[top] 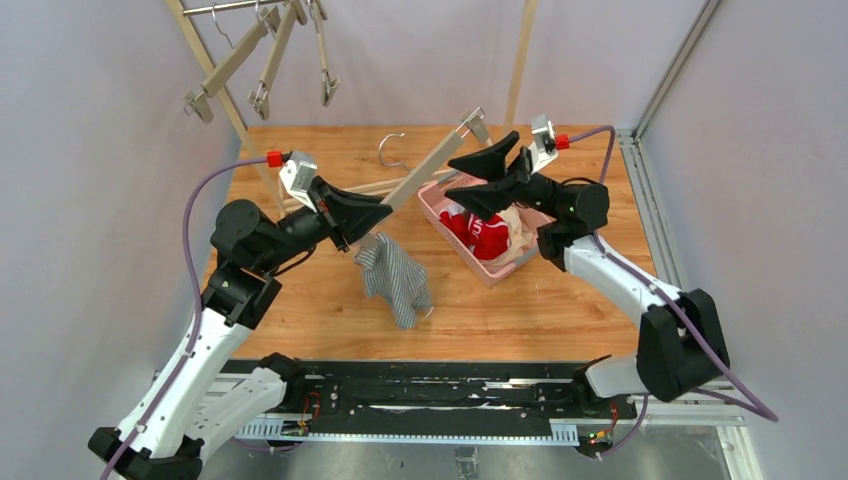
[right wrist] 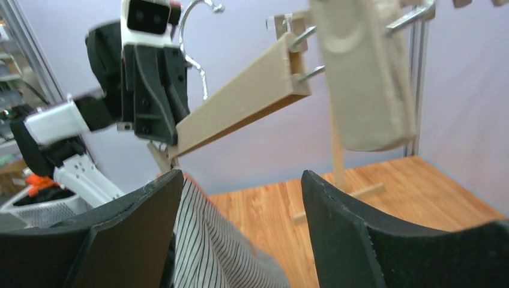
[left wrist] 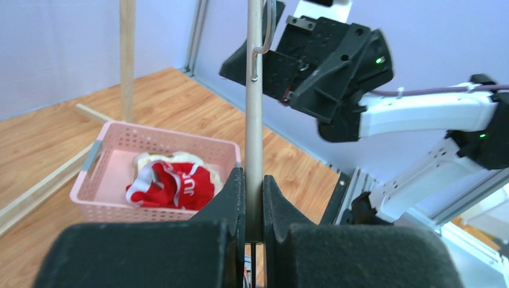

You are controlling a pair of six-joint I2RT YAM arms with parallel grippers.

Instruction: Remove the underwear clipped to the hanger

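three pairs: striped shorts [top: 397, 280] hang off one hanger [top: 425, 170]; red shorts [top: 480, 232], cream shorts [top: 518, 232] in one pink basket [left wrist: 120, 211]. left gripper [left wrist: 254, 198] clamps hanger, right gripper [right wrist: 240, 180] spread wide.

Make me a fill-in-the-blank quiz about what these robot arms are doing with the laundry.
1. The left tool is clamped on the pale wooden clip hanger; the right tool stands ___.
2. The red-and-white underwear lies in the ___ plastic basket.
3. The grey-and-white underwear hanging from the hanger has a ___ pattern.
Missing words: open, pink, striped.
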